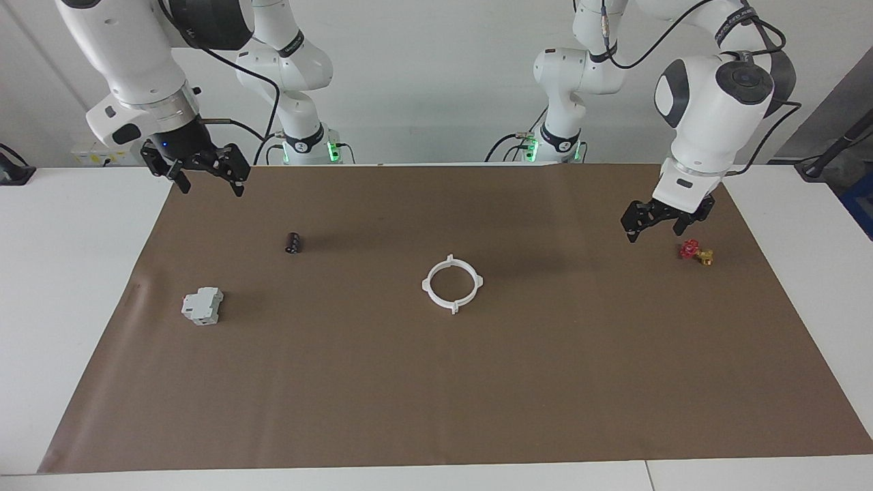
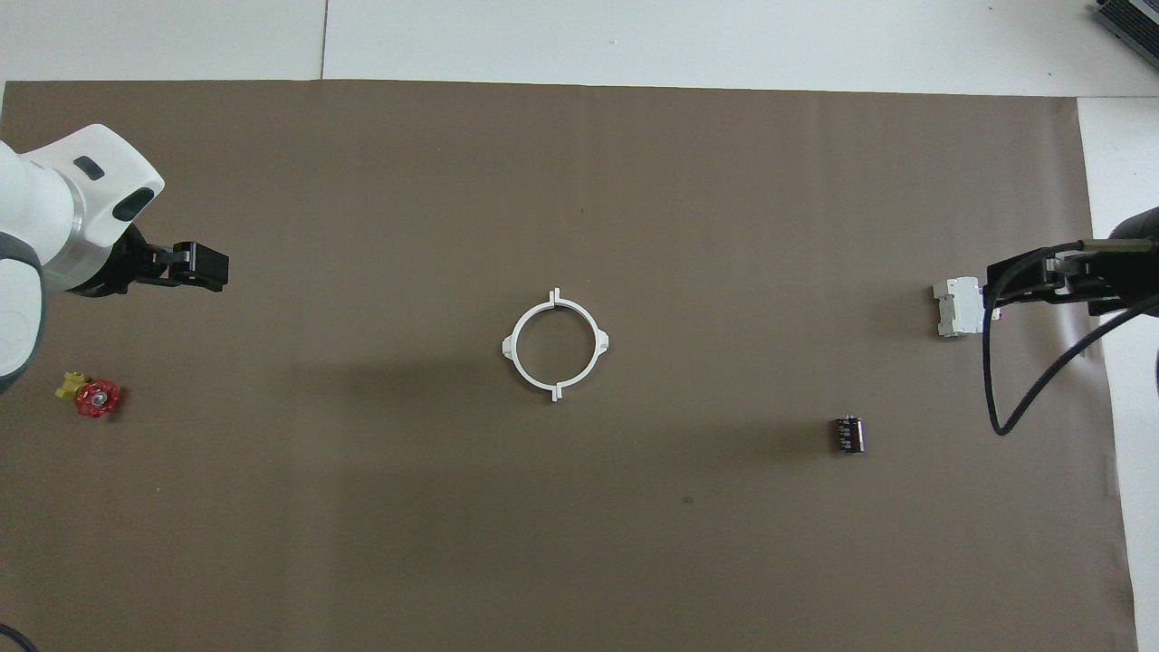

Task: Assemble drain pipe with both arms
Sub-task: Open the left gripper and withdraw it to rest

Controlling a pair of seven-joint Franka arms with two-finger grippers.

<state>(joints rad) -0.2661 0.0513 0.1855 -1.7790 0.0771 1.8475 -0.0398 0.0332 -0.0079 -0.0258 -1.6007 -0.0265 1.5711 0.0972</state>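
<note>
Fingers on my left gripper [image 1: 653,223] stand spread and hold nothing; it hangs in the air over the brown mat [image 1: 436,382] at my left arm's end of the table, with the small red-and-yellow valve [image 1: 696,252] lying on the mat close beside it and a little lower. My right gripper [image 1: 204,176] is also spread and empty, raised over the mat's edge at my right arm's end. Under it the grey-white boxy block [image 1: 202,305] sits on the mat, and a small dark cylinder [image 1: 292,242] lies on its side between that gripper and the middle of the mat. The drain pipe [image 1: 452,283], its two white half-ring pieces closed into one ring with tabs sticking out around it, lies flat at the middle of the mat, well apart from both my grippers and touched by neither. From overhead the ring [image 2: 554,344] sits about midway between them.
</note>
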